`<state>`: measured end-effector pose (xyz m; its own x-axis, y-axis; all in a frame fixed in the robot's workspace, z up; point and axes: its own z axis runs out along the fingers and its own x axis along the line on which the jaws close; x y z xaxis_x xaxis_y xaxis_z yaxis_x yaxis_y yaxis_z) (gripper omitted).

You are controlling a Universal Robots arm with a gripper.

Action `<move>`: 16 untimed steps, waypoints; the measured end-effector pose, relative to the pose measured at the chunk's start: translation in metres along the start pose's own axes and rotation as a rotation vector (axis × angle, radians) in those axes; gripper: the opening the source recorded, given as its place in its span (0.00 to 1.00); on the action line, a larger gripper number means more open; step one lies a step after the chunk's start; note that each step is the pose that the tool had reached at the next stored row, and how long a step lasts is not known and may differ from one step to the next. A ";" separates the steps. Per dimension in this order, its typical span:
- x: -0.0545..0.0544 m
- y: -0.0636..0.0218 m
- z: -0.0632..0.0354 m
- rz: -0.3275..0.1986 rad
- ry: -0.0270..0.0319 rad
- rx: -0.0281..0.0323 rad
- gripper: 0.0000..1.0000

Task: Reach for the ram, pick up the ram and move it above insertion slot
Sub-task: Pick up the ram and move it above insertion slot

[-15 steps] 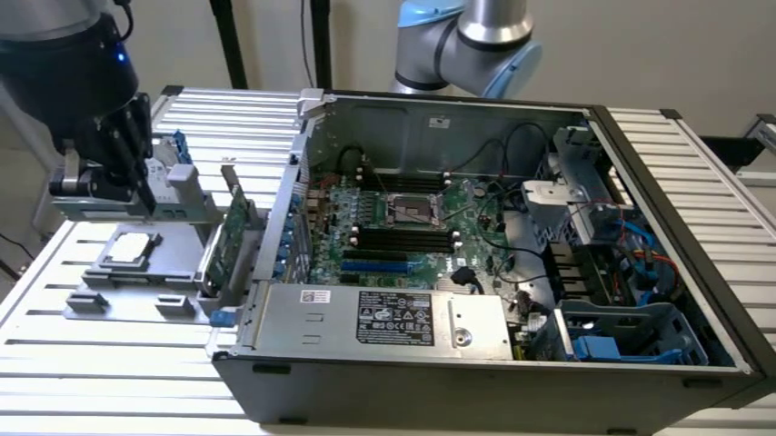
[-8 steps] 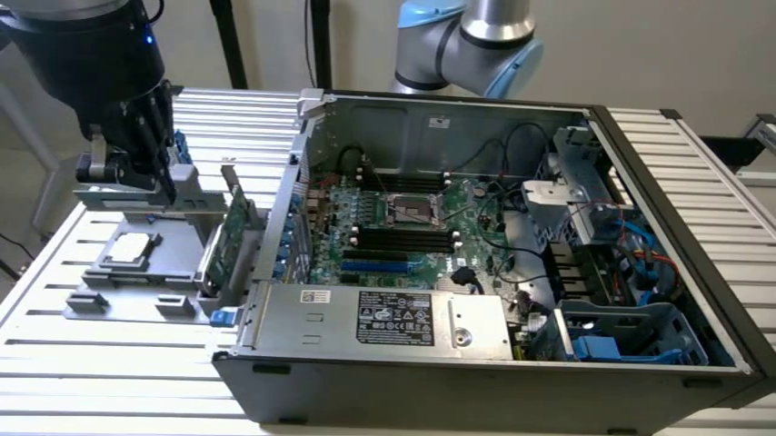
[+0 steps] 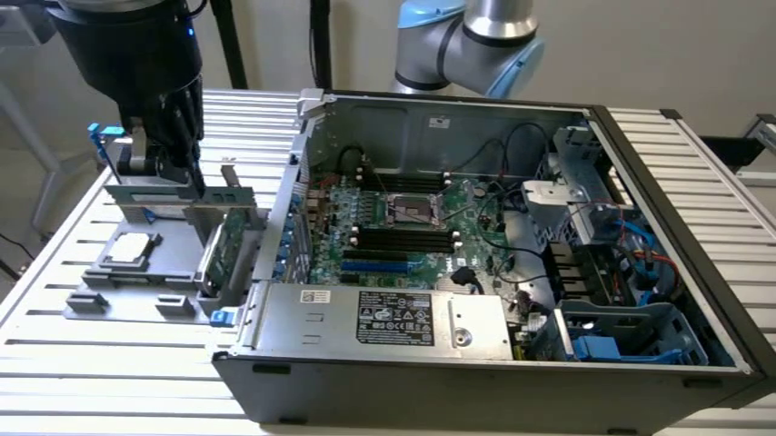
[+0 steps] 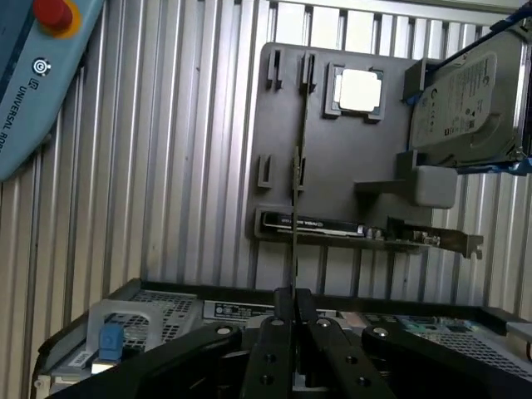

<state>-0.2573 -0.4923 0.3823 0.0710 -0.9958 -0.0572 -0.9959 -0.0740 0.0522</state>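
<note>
The ram (image 4: 296, 199) shows edge-on in the wrist view as a thin dark stick running from the upper slots of the grey fixture plate (image 4: 332, 174) toward the gripper (image 4: 292, 309), whose two black fingers (image 4: 272, 332) are drawn narrow with the stick's near end between their tips. They appear to be pinched on it, though the contact itself is hard to make out. In the exterior view the gripper (image 3: 170, 154) hangs over the far part of the same fixture (image 3: 134, 272), which lies on the slatted metal table (image 3: 73, 363) at the exterior view's left of the open computer case (image 3: 485, 300).

Other parts sit on the fixture: a square processor (image 4: 358, 90) in its recess, a silver hard drive (image 4: 465, 104) in a blue frame, and a green expansion card (image 4: 399, 237) with a metal bracket standing on edge. Inside the case lies the green motherboard (image 3: 401, 227) with a processor socket (image 3: 412, 211) and rows of dark memory slots (image 3: 394, 241) just beside it. A power supply (image 3: 388, 318) sits along the near wall, and a light blue robot joint (image 3: 467, 45) rises behind the case
</note>
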 end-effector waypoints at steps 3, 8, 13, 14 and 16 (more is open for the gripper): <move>0.000 -0.0103 -0.0023 0.000 -0.0030 0.0002 0.13; -0.001 -0.0282 -0.0058 0.000 -0.0073 0.0005 0.13; -0.002 -0.0467 -0.0083 0.000 -0.0093 0.0007 0.13; -0.002 -0.0504 -0.0087 0.000 -0.0097 0.0007 0.13; -0.002 -0.0582 -0.0095 -0.001 -0.0103 0.0008 0.13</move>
<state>-0.1989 -0.4861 0.3889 0.0710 -0.9952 -0.0675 -0.9959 -0.0745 0.0514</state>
